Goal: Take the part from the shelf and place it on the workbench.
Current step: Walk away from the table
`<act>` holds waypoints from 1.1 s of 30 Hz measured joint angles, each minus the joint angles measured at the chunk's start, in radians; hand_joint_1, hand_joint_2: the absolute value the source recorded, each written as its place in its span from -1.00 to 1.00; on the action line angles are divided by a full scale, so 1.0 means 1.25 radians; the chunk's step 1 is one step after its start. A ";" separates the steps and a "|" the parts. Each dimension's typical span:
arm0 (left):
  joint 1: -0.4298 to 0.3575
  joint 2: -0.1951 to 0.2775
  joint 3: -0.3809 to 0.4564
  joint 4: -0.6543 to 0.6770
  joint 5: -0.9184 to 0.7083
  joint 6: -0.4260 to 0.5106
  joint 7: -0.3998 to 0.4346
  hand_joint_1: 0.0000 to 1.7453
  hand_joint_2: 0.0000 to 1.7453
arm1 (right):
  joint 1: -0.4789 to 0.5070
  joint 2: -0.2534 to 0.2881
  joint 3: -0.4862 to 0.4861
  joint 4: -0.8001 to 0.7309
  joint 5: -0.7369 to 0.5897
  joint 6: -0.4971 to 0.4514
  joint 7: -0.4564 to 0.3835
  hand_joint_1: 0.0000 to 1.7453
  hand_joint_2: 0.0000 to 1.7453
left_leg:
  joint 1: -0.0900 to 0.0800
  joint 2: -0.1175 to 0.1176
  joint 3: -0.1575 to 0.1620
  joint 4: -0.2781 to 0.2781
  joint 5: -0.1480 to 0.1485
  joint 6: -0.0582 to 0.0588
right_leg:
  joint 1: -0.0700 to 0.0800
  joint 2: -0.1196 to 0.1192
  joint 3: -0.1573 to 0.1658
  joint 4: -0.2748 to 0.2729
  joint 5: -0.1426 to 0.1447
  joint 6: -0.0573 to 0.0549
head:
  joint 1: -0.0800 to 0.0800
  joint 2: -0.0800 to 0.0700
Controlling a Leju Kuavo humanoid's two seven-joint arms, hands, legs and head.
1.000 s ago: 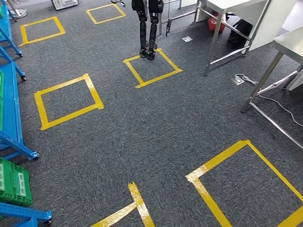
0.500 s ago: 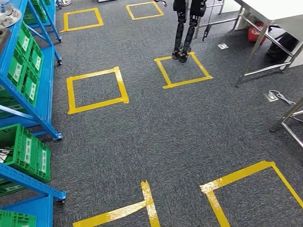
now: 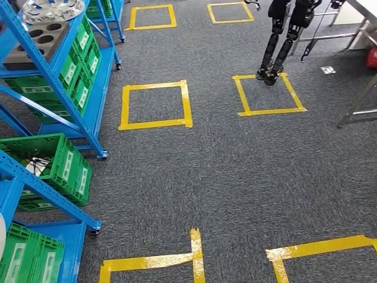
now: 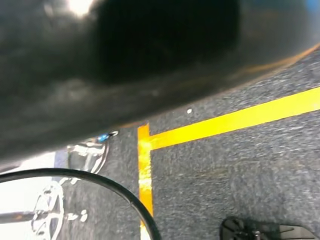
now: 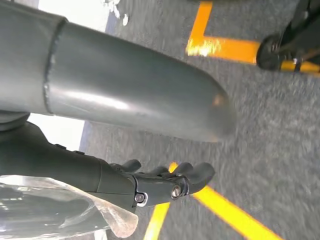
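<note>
The whole head view has swung since a second ago: the camera has turned, not the things. The blue shelf (image 3: 58,88), then a sliver at the edge, now takes up the left side, with green crates (image 3: 49,165) on its tiers and, on top, a grey block with round holes (image 3: 33,41) beside a tray of shiny metal pieces (image 3: 53,9). Which of these is the part I cannot tell; it is not yet taken. The counter legs (image 3: 356,100) have slid toward the right edge, and another robot's legs (image 3: 278,47) stand on a yellow tape square (image 3: 268,94). So the robot is judged to be turning toward the shelf, the reach not begun. The right hand (image 5: 162,182) hangs over the carpet with fingers loosely extended and apart, holding nothing. The left wrist view gives floor and tape, so I cannot tell how that hand lies.
</note>
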State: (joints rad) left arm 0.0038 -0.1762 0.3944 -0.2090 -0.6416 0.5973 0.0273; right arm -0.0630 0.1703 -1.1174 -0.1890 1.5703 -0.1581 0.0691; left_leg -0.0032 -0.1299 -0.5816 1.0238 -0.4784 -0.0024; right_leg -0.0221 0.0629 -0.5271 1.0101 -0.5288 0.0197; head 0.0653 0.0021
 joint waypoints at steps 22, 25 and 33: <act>-0.004 0.001 0.002 0.000 -0.008 -0.006 -0.003 -1.00 -1.00 | 0.002 -0.001 0.055 0.003 0.000 -0.001 -0.014 -1.00 -1.00 | -0.007 0.083 0.016 -0.016 0.004 0.034 | 0.008 -0.054 -0.083 0.212 -0.121 0.020 | 0.001 0.000; -0.004 0.001 0.002 0.000 -0.007 -0.006 -0.001 -1.00 -1.00 | 0.006 -0.001 0.063 0.004 0.000 -0.001 -0.012 -1.00 -1.00 | -0.005 0.047 0.023 -0.014 -0.001 0.030 | 0.006 -0.041 -0.081 0.145 -0.039 0.019 | 0.001 0.000; -0.003 0.001 0.005 0.000 -0.004 -0.013 0.000 -1.00 -1.00 | 0.006 -0.001 0.077 0.008 0.000 -0.003 -0.015 -1.00 -1.00 | -0.002 0.033 0.001 0.023 -0.025 -0.002 | 0.002 -0.018 -0.017 0.005 0.010 -0.009 | -0.003 0.000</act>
State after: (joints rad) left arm 0.0003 -0.1751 0.4007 -0.2090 -0.6463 0.5814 0.0270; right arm -0.0551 0.1689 -1.0212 -0.1796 1.5707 -0.1619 0.0505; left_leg -0.0057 -0.0891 -0.5808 1.0526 -0.5102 -0.0051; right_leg -0.0201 0.0401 -0.5486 1.0162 -0.5167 0.0079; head 0.0615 0.0020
